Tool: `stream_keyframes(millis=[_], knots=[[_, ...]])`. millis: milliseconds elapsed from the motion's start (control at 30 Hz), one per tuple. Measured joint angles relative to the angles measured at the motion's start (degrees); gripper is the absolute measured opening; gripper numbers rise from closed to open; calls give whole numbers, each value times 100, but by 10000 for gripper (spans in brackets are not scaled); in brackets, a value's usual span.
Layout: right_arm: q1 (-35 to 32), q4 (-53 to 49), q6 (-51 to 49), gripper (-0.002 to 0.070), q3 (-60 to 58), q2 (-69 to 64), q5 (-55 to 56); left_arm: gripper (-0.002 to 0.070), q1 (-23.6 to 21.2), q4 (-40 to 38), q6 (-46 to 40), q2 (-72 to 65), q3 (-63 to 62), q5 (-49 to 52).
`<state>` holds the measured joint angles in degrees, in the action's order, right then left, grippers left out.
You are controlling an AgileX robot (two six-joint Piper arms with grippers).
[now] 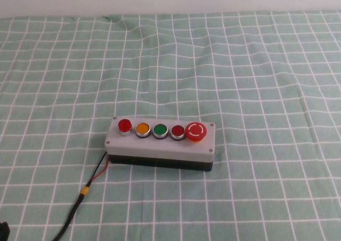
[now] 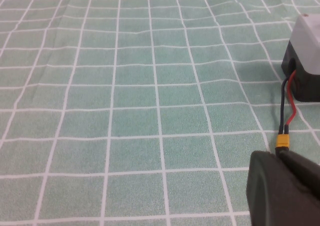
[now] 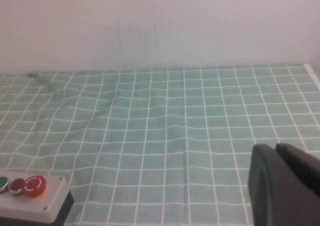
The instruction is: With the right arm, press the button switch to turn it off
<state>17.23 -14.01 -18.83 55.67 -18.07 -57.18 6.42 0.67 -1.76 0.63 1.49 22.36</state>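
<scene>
The button switch (image 1: 124, 126) sat at the far left end of a row of five on the grey box (image 1: 160, 147), which lay a little toward six o'clock of the table's centre in the high view, with only the left gripper's tip in that view, at the bottom-left corner. The likeliest slip, as I judged it, was hitting the wrong control: the orange button (image 1: 143, 129) stood just beside the target, and the darker red flush button (image 1: 177, 130) and the mushroom-head button (image 1: 195, 131) toward three o'clock shared its colour. An off-centre push might also have skidded the light box over the wrinkled green checked tablecloth (image 1: 256, 81), or tugged its red-and-black cable (image 1: 98, 169) trailing toward seven o'clock. The target was small, round, glossy, raised and silver-collared; the box had a matte grey lid on a black base. The right gripper (image 3: 285, 186) hung well off from the box, the left gripper (image 2: 282, 188) near the cable's yellow connector (image 2: 283, 142); both were shut, with nothing in them.
</scene>
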Motion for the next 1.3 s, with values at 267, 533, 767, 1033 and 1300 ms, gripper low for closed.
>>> stream_keyframes(millis=[267, 533, 767, 1033, 1300], knots=[[-19, 50, 0, -16, -885, 661, 756, -3, 0, 0, 0, 0, 0, 0], [-298, 265, 89, -16, -3526, 1674, 3158, -3, 0, 0, 0, 0, 0, 0], [-537, 845, 105, -16, -5460, 1855, 4372, -3, 0, 0, 0, 10, 0, 0], [-562, 964, 352, -16, -5713, 1863, 3787, -3, 0, 0, 0, 10, 0, 0], [-562, 1024, 754, -16, -5713, 1863, 3679, -3, 0, 0, 0, 10, 0, 0]])
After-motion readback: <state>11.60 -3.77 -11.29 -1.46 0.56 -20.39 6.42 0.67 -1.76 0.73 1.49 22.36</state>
